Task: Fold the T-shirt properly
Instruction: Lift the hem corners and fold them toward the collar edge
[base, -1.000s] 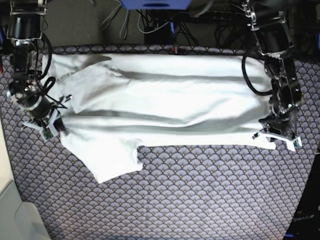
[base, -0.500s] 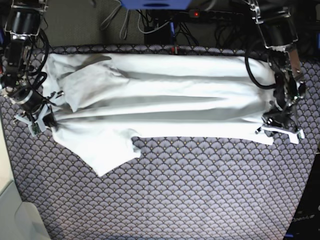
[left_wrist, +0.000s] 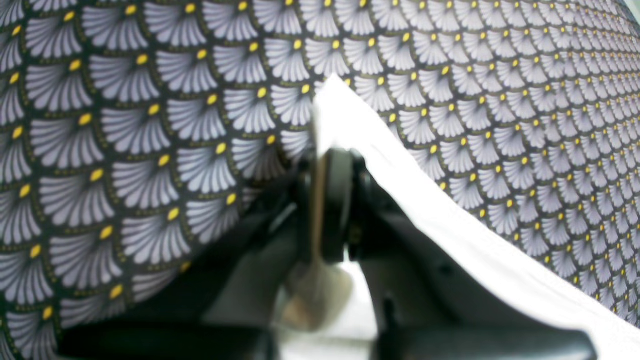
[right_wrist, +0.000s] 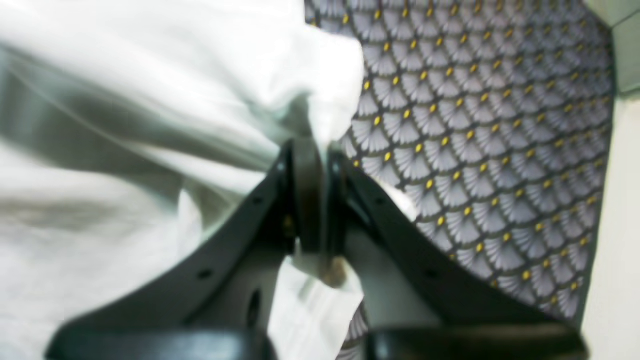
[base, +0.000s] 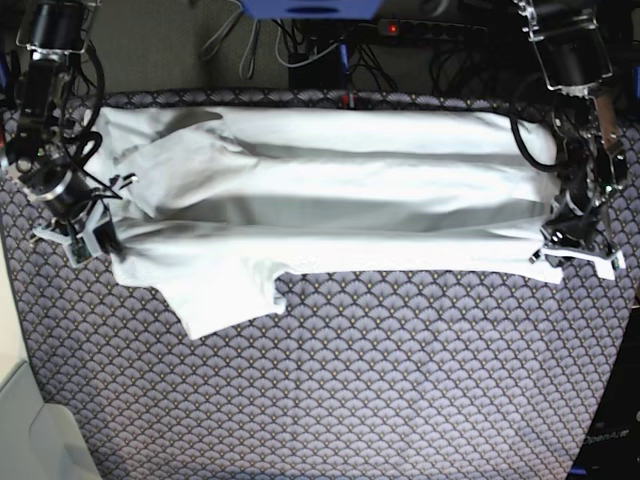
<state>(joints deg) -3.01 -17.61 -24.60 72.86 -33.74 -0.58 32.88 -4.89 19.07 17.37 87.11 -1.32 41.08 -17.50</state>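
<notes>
The white T-shirt (base: 330, 205) is stretched lengthways across the patterned cloth, with one sleeve (base: 225, 295) hanging toward the front. In the base view my left gripper (base: 572, 252) is at the right end, shut on the shirt's hem corner (left_wrist: 345, 120). My right gripper (base: 85, 238) is at the left end, shut on a bunched fold near the shoulder (right_wrist: 320, 115). In the left wrist view the left gripper (left_wrist: 325, 165) pinches a thin edge of cloth. The right gripper (right_wrist: 312, 165) is pressed tight on the white fabric in the right wrist view.
A purple-grey scallop-patterned cloth (base: 380, 390) covers the table. Cables and a power strip (base: 440, 30) lie behind its far edge. A pale surface (base: 25, 430) borders the front left corner.
Both grippers have moved outward and slightly toward the back, pulling the shirt taut. The hanging sleeve has shifted with it. Both stay shut on the cloth.
</notes>
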